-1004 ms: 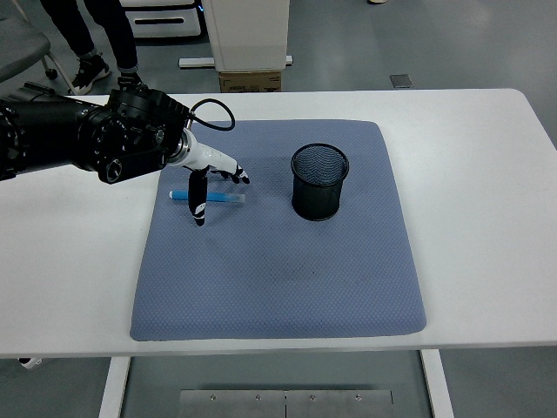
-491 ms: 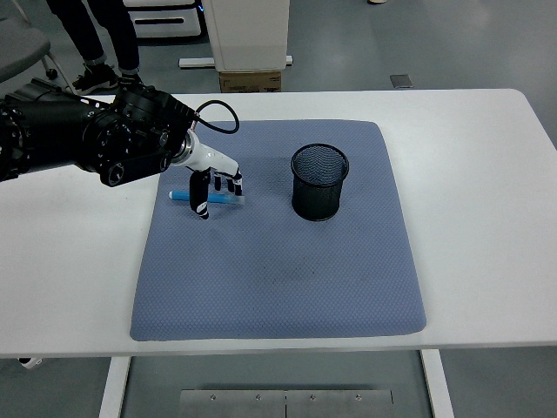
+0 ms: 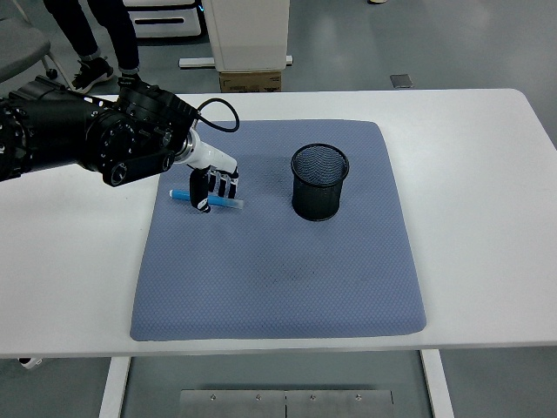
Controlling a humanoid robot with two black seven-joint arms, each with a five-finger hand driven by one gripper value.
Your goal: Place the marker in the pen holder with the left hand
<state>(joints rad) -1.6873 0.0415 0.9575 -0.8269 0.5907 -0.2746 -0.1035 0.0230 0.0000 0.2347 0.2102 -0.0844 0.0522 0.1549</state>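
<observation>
**Left hand down on the marker; holder lies to its right**

The left hand [image 3: 211, 185] reaches in from the left edge and sits low over the left part of the blue mat [image 3: 278, 261], fingers [image 3: 202, 193] curled downward around the middle of the marker [image 3: 206, 200]. They appear to be closing on the barrel, with dark fingertips on either side of it, but whether the grip is already firm cannot be told from this view. The marker does not look lifted: it seems to rest on the mat.

The marker is a slim blue stick lying flat. Its long axis runs nearly left to right across the picture, tilting slightly nearer toward its right end. A short stretch shows on each side of the fingers, so the hold is near mid-length.

The black mesh pen holder [image 3: 319, 181] stands upright on the same mat, well apart from the hand, almost directly to its right and at about the same depth. Its round mouth faces up and looks empty.

That sets the coming move, as I judge it: lift, carry rightward, and turn the marker from lying to roughly upright so one end can drop through the rim.

The right arm is out of view. The white worktop [image 3: 487, 218] carries the mat.
</observation>
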